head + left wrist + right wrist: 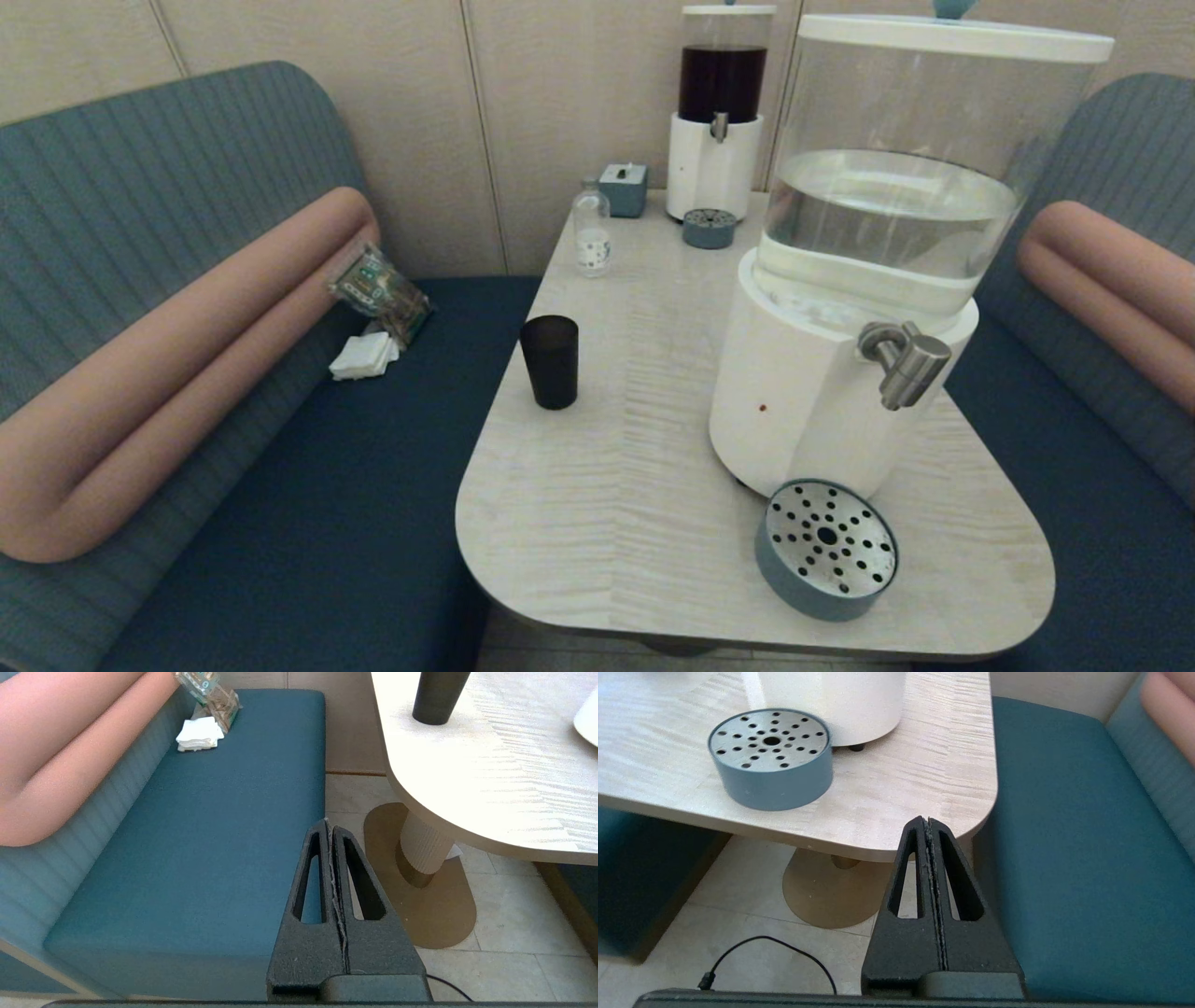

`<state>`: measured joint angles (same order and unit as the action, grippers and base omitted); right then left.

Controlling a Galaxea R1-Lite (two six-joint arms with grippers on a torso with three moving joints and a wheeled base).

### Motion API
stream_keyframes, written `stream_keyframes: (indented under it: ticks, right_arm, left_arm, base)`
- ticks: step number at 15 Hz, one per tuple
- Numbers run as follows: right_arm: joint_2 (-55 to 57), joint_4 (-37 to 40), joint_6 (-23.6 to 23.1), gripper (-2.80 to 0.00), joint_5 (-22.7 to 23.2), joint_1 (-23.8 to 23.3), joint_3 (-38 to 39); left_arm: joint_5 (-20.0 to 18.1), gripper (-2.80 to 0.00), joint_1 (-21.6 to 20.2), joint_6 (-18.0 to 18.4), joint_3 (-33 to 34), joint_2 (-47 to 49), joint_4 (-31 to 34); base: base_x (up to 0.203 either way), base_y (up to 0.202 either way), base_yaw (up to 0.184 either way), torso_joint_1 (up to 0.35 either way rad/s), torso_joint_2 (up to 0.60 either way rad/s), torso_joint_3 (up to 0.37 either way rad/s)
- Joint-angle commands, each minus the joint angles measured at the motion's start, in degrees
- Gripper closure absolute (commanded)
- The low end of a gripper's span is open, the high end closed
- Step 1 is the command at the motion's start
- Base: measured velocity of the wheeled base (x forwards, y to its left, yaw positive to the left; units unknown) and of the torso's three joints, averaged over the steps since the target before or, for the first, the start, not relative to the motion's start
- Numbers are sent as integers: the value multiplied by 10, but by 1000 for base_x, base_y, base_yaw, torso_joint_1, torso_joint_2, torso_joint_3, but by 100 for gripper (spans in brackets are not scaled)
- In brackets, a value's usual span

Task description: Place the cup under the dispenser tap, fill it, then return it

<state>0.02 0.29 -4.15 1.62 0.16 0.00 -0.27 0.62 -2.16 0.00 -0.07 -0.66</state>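
The black cup (550,360) stands upright near the left edge of the table (597,523); its base also shows in the left wrist view (437,697). The steel dispenser tap (907,362) juts from the big white-based dispenser (803,392), above a round blue drip tray (826,548) with a perforated steel top (770,758). Neither arm shows in the head view. My left gripper (329,823) is shut and empty, low beside the left bench, short of the table. My right gripper (926,821) is shut and empty, below the table's near right corner.
A smaller dispenser of dark liquid (717,121) with its own drip tray (709,228), a small clear bottle (592,231) and a blue box (624,189) stand at the table's far end. White napkins (364,356) and a packet (381,291) lie on the left bench. A black cable (761,952) runs across the floor.
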Motion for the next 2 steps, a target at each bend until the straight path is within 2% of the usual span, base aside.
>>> stream_keyframes:
  ticks: [1,2]
  right_arm:
    - [-1,1,3,0,-1,0,0]
    - [-1,0,3,0,-1,0,0]
  left_arm:
    - [0,0,-1,0,1,0,0]
    - [0,0,0,0,1,0,0]
  base:
    - [0,0,0,0,0,0]
    - [0,0,0,0,0,0]
